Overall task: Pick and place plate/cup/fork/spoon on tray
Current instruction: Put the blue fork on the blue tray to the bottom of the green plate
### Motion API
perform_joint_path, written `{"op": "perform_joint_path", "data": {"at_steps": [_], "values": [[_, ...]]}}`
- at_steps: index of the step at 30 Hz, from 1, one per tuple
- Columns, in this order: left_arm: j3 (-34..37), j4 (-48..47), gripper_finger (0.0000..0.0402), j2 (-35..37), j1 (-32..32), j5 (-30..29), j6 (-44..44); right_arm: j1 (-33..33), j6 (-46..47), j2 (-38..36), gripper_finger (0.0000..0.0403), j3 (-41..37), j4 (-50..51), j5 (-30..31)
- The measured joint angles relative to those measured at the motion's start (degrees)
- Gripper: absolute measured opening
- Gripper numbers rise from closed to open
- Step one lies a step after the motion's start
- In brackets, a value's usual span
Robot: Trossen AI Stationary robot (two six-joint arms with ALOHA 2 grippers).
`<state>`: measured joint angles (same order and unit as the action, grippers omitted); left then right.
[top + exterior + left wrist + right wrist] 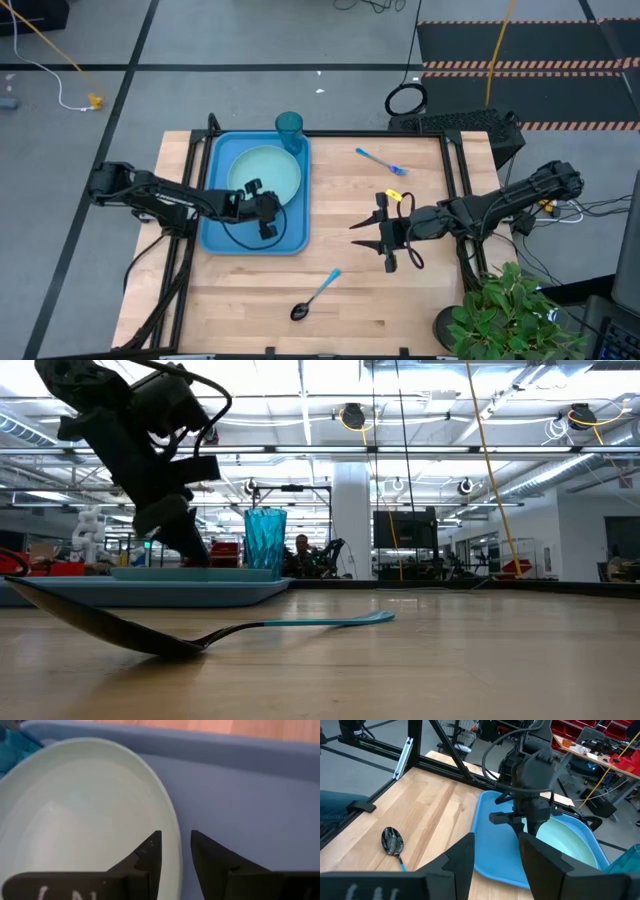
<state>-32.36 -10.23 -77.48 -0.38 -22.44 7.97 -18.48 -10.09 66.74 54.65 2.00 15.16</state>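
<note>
1. The plate lies flat inside the tray, filling its far half; its near rim sits between the left gripper's fingers.
2. The left gripper is low over the tray's middle. In the left wrist view its two dark fingers straddle the plate's edge, one finger over the plate, the other over bare tray floor, with a narrow gap between them. Whether they press the rim cannot be told.
3. The tray rests on the left part of the wooden table, its long side running front to back.
4. The cup stands upright at the tray's far right corner, just beside the plate; whether it stands inside the rim cannot be told.
5. The right gripper hovers over bare table to the right of the tray, fingers partly open and holding nothing.
6. The fork lies on the table far of the right gripper, well apart from the tray.
7. The spoon lies on the table near the front edge, bowl toward the front, apart from both grippers.
</note>
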Motion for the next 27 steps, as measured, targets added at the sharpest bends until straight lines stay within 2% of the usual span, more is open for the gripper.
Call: {"op": "perform_joint_path", "data": {"at_steps": [3, 7, 14, 19, 24, 27], "values": [[-1.4, -0.3, 0.0107, 0.4, 0.0, 0.8, 0.0, 0.0, 0.0, 0.0, 0.0146, 0.0, 0.0, 0.0], [-4.7, -1.8, 0.0106, 0.7, -0.2, 5.2, 0.0, 0.0, 1.2, 0.0, 0.0146, -0.9, 0.1, 1.1], [-11.4, -4.0, 0.0106, 0.7, -4.3, 9.7, -1.1, 0.0, 6.3, 0.0, 0.0146, -3.0, 0.0, 13.4], [-16.1, -4.0, 0.0106, 0.7, -8.0, 9.8, -6.4, 0.5, 7.3, 0.0, 0.0146, -5.0, -0.2, 15.1], [-18.2, -1.3, 0.0106, 0.8, -9.2, 9.8, -14.5, 4.8, 12.9, 0.0, 0.0146, -7.9, -0.4, 19.4], [-18.2, -0.7, 0.0106, 0.7, -9.0, 9.9, -17.9, 8.0, 14.7, 0.0, 0.0146, -9.3, 0.2, 19.3]]}}
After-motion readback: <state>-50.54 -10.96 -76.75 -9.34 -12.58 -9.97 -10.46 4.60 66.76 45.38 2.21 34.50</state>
